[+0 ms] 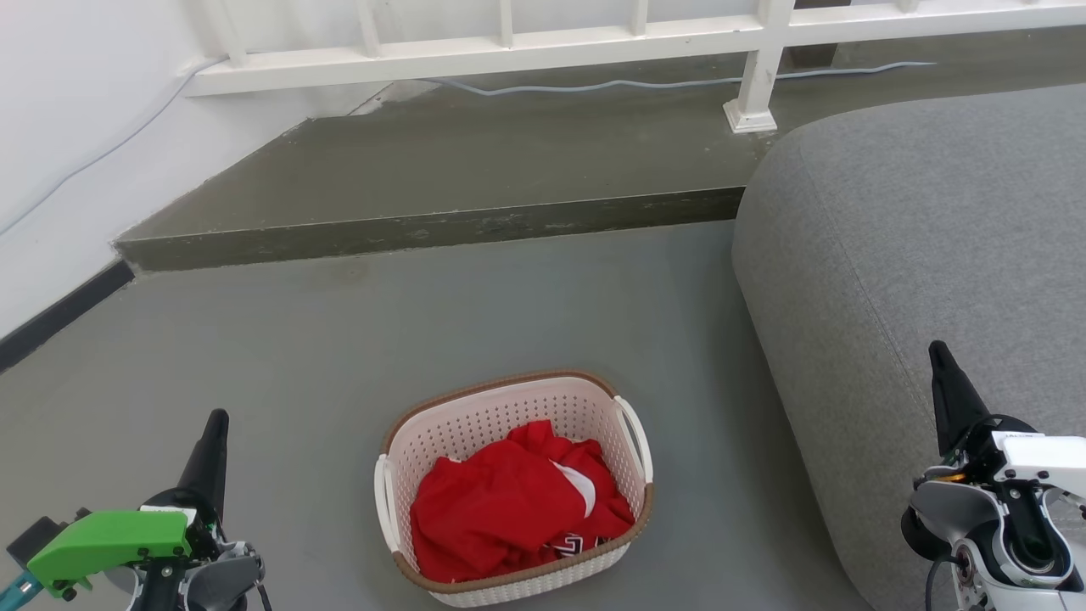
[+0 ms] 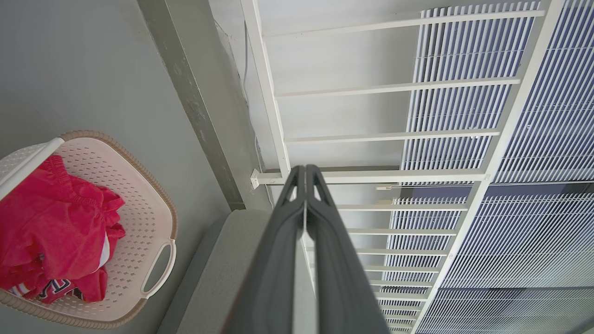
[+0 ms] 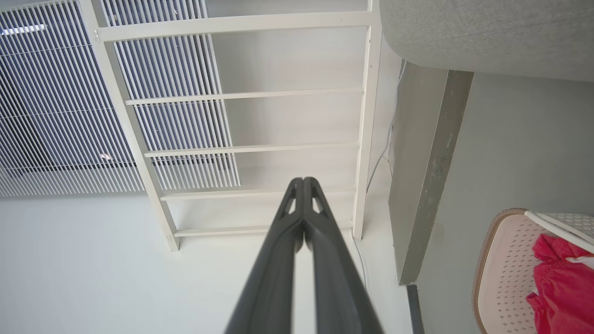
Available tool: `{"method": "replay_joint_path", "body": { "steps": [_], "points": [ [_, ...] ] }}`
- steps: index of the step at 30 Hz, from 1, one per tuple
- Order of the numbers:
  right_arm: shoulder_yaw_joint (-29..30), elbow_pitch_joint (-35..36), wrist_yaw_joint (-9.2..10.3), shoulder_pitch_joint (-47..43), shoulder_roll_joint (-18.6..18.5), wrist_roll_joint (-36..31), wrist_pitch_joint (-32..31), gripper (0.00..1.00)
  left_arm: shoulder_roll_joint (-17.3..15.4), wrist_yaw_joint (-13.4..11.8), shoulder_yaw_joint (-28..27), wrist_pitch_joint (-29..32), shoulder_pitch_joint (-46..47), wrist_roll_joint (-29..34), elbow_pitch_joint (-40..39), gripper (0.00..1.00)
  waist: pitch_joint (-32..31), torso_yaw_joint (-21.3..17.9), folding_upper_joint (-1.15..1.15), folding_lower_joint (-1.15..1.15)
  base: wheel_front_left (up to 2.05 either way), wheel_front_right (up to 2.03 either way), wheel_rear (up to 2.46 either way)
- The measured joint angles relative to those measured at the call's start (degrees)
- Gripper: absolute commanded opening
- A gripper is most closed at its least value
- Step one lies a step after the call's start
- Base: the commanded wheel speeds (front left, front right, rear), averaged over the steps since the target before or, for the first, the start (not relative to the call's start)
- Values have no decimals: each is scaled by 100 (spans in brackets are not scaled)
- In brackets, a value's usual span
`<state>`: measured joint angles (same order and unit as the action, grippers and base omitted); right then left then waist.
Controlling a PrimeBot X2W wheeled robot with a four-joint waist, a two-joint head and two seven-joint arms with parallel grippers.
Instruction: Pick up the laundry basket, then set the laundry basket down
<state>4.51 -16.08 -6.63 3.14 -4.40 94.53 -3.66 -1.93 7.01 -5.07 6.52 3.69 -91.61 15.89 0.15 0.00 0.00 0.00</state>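
Your left gripper point(image 1: 218, 417) sits at the lower left of the head view and your right gripper point(image 1: 937, 348) at the lower right. Both point up the picture and both are well apart from the basket. Each has its two dark fingers pressed together with nothing between them. You can check this in the wrist views, where the left gripper point(image 2: 305, 168) and the right gripper point(image 3: 304, 180) each show tips that meet.

Grey floor point(image 1: 339, 356) takes up most of what you see. To your right a large grey upholstered sofa point(image 1: 916, 238) with a rounded edge rests on it, and the right gripper is in front of its side. Beyond the floor a raised concrete step point(image 1: 475, 161) runs across, with a white railing point(image 1: 509, 42) standing on it. A white wall point(image 1: 68, 110) closes off your left. The wrist views look up past the railing to slatted louvre panels point(image 2: 533, 139).

You'll find the laundry basket point(image 1: 475, 424) standing upright on the floor between the two grippers, near the bottom of the head view and just beside the sofa's base. It is cream-white and perforated, with a brown woven-look rim. It also shows at the left edge of the left wrist view point(image 2: 139, 204) and at the lower right of the right wrist view point(image 3: 506, 264).

A crumpled red garment point(image 1: 509, 501) lies inside, with a white patch and some dark lettering showing. A white loop handle point(image 1: 636, 437) hangs on the side of the basket nearer the sofa, and another handle point(image 1: 386, 501) is on the opposite side. A thin pale cable point(image 1: 594, 85) trails along the step under the railing.
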Motion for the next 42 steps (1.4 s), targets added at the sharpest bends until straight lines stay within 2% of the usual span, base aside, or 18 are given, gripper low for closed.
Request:
{"method": "replay_joint_path", "body": {
  "steps": [42],
  "points": [
    [18,-4,-1,22,14,-1,-16,0,0,1,3,-1,0,0,-2,0,0,-1,0,0,0,0,0]
  ]
}}
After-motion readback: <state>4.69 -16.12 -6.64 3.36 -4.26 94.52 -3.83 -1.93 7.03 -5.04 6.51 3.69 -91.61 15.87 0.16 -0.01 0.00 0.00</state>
